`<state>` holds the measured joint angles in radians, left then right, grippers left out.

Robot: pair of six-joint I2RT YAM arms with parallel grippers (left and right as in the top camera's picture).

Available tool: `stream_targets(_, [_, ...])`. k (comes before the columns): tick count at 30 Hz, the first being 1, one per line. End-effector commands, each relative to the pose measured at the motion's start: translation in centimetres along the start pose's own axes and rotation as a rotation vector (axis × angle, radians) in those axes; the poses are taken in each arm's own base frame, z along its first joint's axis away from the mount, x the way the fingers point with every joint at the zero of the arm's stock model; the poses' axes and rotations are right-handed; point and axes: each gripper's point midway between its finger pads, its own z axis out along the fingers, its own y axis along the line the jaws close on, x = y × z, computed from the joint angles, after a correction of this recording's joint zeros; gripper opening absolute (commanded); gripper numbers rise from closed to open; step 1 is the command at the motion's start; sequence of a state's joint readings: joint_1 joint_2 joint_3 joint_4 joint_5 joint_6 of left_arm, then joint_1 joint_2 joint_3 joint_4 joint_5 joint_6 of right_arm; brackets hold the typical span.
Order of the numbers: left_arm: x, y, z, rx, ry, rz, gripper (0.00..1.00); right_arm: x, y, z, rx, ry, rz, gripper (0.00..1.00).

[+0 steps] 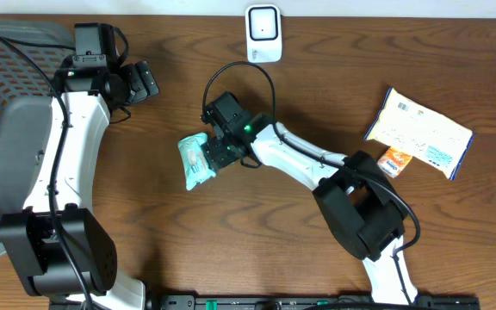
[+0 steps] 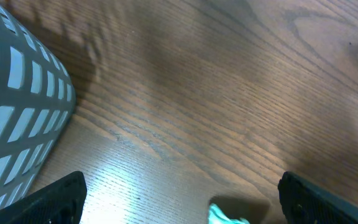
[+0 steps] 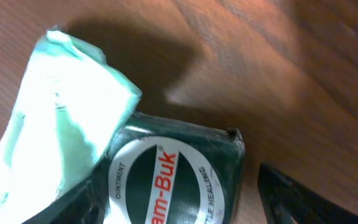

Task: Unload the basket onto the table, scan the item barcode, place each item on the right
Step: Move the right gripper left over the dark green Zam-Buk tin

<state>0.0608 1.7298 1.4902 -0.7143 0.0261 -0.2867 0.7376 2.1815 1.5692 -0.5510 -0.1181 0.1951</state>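
Observation:
A dark green box with a round white "Zam-Buk" ointment label lies on the wood between my right gripper's fingers. The left finger is against the box and the right finger stands clear of it, so the jaws are open. A mint-green packet lies against the box's left side and also shows in the right wrist view. From overhead, my right gripper covers the box. The white scanner stands at the table's back edge. My left gripper hovers wide open and empty at the back left.
A grey mesh basket fills the left side, its wall close to my left gripper. A white snack bag and a small orange pack lie at the right. The mint-green packet's corner peeks into the left wrist view.

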Motion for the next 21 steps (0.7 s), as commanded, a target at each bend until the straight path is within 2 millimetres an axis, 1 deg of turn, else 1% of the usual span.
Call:
stream_targets(1, [-0.9,-0.1,-0.9,-0.001,-0.031,0.013,0.98,0.8,-3.9,-0.9,0.112,0.054,-0.067,0.73])
stream_targets(5, [-0.9,-0.1,-0.9,-0.001,-0.031,0.013,0.98,1.6,-6.5,-1.6,0.155,0.109,-0.100,0.74])
stream_targets(8, [-0.9,-0.1,-0.9,-0.001,-0.031,0.013,0.98,2.1,-8.5,-2.0,0.195,0.135,-0.089,0.74])
stream_targets(13, [-0.9,-0.1,-0.9,-0.001,-0.031,0.013,0.98,2.2,-10.9,-3.4,0.227,0.153,-0.048,0.78])
stream_targets(15, [-0.9,-0.1,-0.9,-0.001,-0.031,0.013,0.98,1.9,-11.4,-4.0,0.223,0.151,-0.032,0.79])
stream_targets(17, [-0.9,-0.1,-0.9,-0.001,-0.031,0.013,0.98,1.4,-11.5,-4.7,0.206,0.144,-0.018,0.79])
stream_targets(21, [-0.9,-0.1,-0.9,-0.001,-0.031,0.013,0.98,-0.6,-10.6,-6.1,0.151,0.098,-0.011,0.80])
